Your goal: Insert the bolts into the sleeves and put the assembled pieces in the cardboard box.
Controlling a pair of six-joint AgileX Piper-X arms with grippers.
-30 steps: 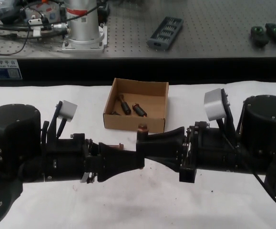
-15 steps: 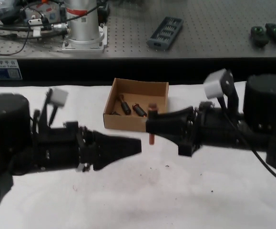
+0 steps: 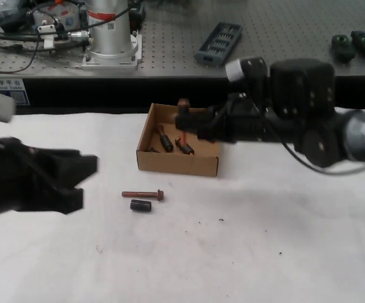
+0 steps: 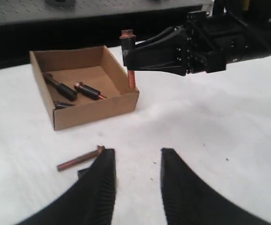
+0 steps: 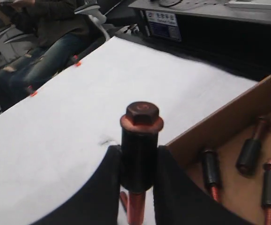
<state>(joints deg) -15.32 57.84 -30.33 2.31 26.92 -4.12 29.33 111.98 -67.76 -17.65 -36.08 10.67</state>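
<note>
Your two arms had stood tip to tip at 6 o'clock of the cardboard box [image 3: 177, 163] a second before; they had since parted. Your right gripper [image 3: 183, 121] had travelled toward 12 o'clock, its fingers clamped on the sleeve of an assembled piece [image 5: 139, 147]. It held the piece upright, bolt head uppermost, over the box's right-hand half. Your left gripper [image 4: 138, 153] had withdrawn to 9 o'clock with its fingers apart and nothing between them.

In my judgement this insertion was complete and only the release into the box remained. Three finished pieces [image 3: 164, 137] already lay inside. A loose bolt [image 3: 142, 194] and a loose sleeve [image 3: 141, 206] lay side by side on the cloth at 7 o'clock of the box, so one more pairing was outstanding.

Writing: a blue label plate [image 3: 4, 91] sat on the rear bench edge at 10 o'clock; its print was too small for you to read.
</note>
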